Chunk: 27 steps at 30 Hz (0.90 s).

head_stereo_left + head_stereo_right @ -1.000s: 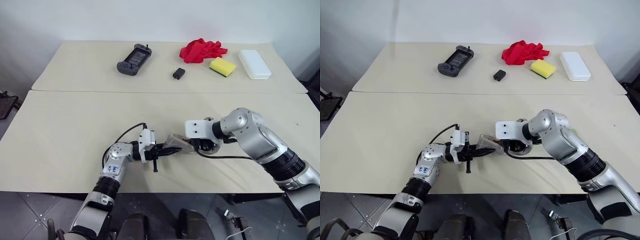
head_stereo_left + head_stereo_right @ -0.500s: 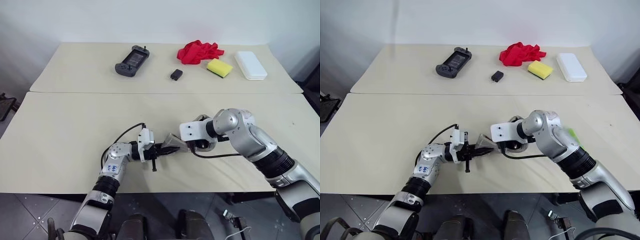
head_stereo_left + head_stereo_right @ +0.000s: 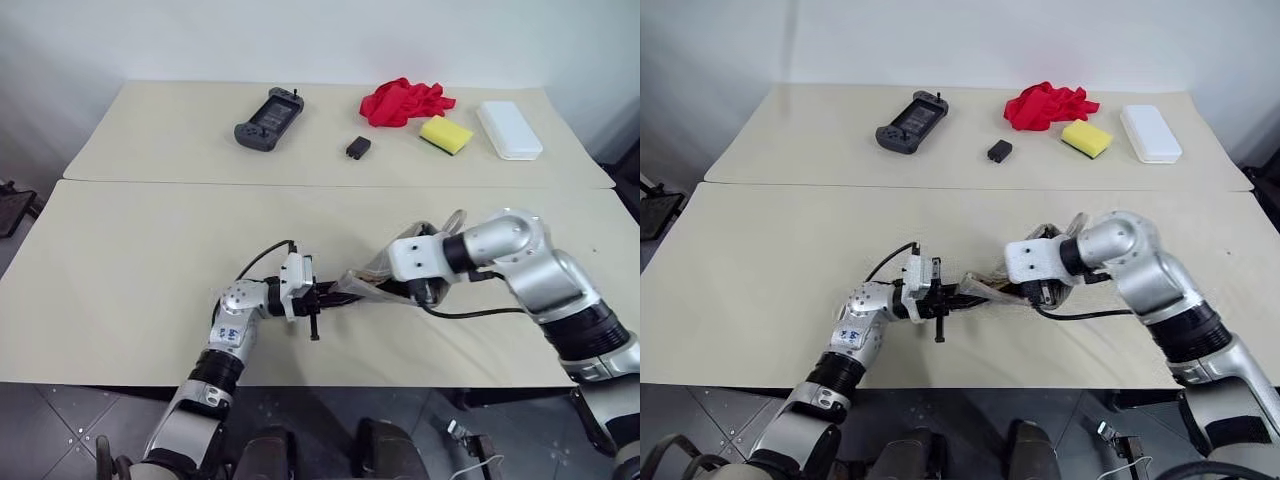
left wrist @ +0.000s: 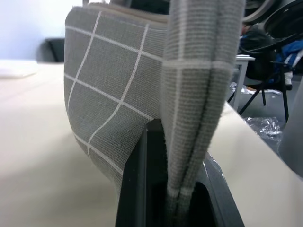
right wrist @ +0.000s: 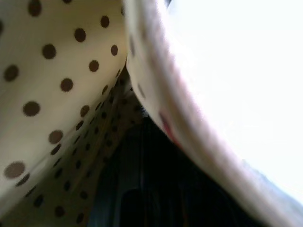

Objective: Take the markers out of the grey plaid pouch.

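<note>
The grey plaid pouch [image 3: 372, 278] hangs just above the near table, stretched between my two hands. My left gripper [image 3: 326, 296] is shut on the pouch's left edge; in the left wrist view the folded plaid fabric [image 4: 189, 118] is pinched between the black fingers [image 4: 137, 189]. My right gripper [image 3: 408, 288] reaches down into the pouch's open mouth from the right. The right wrist view looks into the cream lining with brown dots [image 5: 57, 80]. The markers are hidden inside the pouch.
On the far table lie a dark game controller [image 3: 268, 119], a small black box [image 3: 357, 147], a red cloth [image 3: 404, 101], a yellow sponge [image 3: 445, 133] and a white case [image 3: 509, 128]. A seam [image 3: 200, 182] separates the two tables.
My right hand has risen, lifting the pouch's open end with it. The left gripper has kept its grip in place.
</note>
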{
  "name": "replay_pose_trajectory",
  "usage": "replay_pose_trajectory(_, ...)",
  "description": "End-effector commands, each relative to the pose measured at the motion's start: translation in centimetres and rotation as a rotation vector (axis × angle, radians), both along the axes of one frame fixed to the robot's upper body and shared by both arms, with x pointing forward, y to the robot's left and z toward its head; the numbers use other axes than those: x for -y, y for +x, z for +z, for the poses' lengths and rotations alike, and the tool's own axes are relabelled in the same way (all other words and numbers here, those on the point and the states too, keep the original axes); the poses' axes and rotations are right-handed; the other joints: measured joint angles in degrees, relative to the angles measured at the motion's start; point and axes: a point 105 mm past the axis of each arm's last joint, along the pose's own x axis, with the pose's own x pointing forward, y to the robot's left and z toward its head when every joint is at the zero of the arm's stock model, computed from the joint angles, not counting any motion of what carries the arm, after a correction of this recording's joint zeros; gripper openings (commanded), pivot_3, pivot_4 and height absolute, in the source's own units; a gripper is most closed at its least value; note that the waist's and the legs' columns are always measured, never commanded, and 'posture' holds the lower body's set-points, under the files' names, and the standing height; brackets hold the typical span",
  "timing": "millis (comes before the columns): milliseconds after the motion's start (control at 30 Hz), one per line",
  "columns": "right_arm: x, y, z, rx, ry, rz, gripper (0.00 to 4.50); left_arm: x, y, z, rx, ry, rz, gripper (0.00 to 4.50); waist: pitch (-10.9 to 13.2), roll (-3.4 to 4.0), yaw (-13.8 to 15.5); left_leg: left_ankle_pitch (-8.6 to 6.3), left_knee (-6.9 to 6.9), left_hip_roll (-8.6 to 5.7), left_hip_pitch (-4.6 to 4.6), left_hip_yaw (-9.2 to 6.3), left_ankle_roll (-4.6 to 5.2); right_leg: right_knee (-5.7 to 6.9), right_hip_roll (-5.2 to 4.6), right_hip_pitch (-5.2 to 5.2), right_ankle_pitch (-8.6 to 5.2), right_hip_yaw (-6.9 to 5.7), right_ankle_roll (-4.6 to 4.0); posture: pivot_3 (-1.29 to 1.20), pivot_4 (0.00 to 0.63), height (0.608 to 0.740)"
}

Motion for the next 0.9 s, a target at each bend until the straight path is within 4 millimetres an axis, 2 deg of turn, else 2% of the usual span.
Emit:
replay_pose_trajectory(33, -0.3, -1.9, 2.6, 0.021, 0.099, 0.154, 0.59, -1.6, 0.8, -1.5, -0.087, 0.013, 0.086, 0.00, 0.0, 0.00, 0.0, 0.00, 0.00, 0.00, 0.00, 0.00, 0.00, 0.00, 0.00, 0.00, 0.00, -0.01, 0.00, 0.00, 0.150, 0.740)
replay_pose_trajectory(67, 0.2, -1.9, 2.1, 0.008, 0.074, 0.154, 0.59, -1.7, 0.9, -1.4, -0.090, 0.009, 0.088, 0.00, 0.0, 0.00, 0.0, 0.00, 0.00, 0.01, 0.00, 0.00, 0.00, -0.01, 0.01, 0.00, 0.00, -0.01, 0.00, 0.00, 0.150, 0.740)
replay_pose_trajectory(133, 1.0, -0.7, 1.5, 0.073, 0.017, 0.105, 0.59, -1.8, 0.9, -1.4, -0.094, 0.007, 0.091, 0.00, 0.0, 0.00, 0.0, 0.00, -0.01, 0.00, 0.00, 0.02, 0.00, -0.02, 0.01, 0.00, 0.00, 0.00, 0.00, 0.00, 0.150, 0.740)
replay_pose_trajectory(167, 1.5, 0.5, 1.1, 0.102, -0.009, 0.028, 0.59, -1.8, 0.9, -1.4, -0.097, 0.006, 0.092, 0.00, 0.0, 0.00, 0.0, 0.00, 0.00, 0.00, 0.00, 0.03, 0.00, -0.01, 0.01, 0.00, 0.00, 0.00, 0.00, 0.00, 0.150, 0.740)
replay_pose_trajectory(233, 2.3, 1.6, -0.5, 0.087, -0.054, -0.071, 0.59, -1.6, 1.0, -1.0, -0.126, -0.022, 0.090, 0.00, 0.0, 0.00, 0.0, 0.00, 0.00, 0.01, 0.00, 0.03, 0.00, -0.01, 0.01, 0.00, 0.00, 0.01, 0.00, 0.00, 0.150, 0.740)
replay_pose_trajectory(367, 1.5, 2.3, -1.9, 0.102, -0.029, -0.109, 0.59, -1.5, 1.3, 0.3, -0.237, -0.118, 0.081, 0.00, 0.0, 0.00, 0.0, 0.00, -0.01, 0.01, -0.01, 0.02, 0.00, 0.00, 0.01, -0.01, 0.00, 0.01, 0.00, 0.00, 0.150, 0.740)
replay_pose_trajectory(433, 1.3, 2.7, -2.6, 0.143, -0.058, -0.113, 0.59, -1.5, 1.3, 2.4, -0.408, -0.221, 0.000, 0.00, 0.0, 0.00, 0.0, 0.00, 0.00, 0.02, -0.01, 0.01, 0.00, 0.00, 0.01, -0.01, 0.00, 0.00, 0.00, 0.00, 0.150, 0.740)
replay_pose_trajectory(533, 5.8, 3.5, -2.6, 0.170, -0.329, -0.264, 0.59, -2.5, 1.9, 3.2, -0.566, -0.258, -0.008, 0.00, 0.0, 0.01, 0.1, 0.00, 0.01, 0.02, -0.01, -0.02, 0.00, 0.02, 0.01, 0.00, 0.00, 0.01, 0.00, 0.00, 0.150, 0.740)
replay_pose_trajectory(600, 7.0, 3.4, -2.1, 0.182, -0.405, -0.292, 0.59, -3.0, 2.0, 3.1, -0.603, -0.259, 0.006, 0.00, 0.0, 0.06, 0.1, 0.01, 0.03, 0.01, -0.03, -0.05, 0.01, 0.03, 0.00, 0.00, 0.00, 0.02, 0.01, 0.00, 0.150, 0.740)
replay_pose_trajectory(733, 5.3, 2.5, -1.1, 0.202, -0.362, -0.223, 0.59, -3.5, 2.2, 3.5, -0.742, -0.318, 0.015, 0.00, 0.0, 0.06, 0.0, 0.01, -0.01, 0.02, -0.03, -0.07, 0.00, -0.03, 0.04, 0.01, 0.00, 0.01, 0.01, 0.00, 0.150, 0.740)
replay_pose_trajectory(900, 3.0, 1.2, -1.1, 0.168, -0.263, -0.150, 0.59, -3.4, 2.6, 4.1, -0.847, -0.352, 0.009, 0.00, 0.0, 0.05, 0.0, 0.02, -0.01, 0.02, -0.03, -0.07, -0.02, -0.03, 0.04, 0.01, 0.00, 0.01, 0.01, 0.00, 0.150, 0.740)
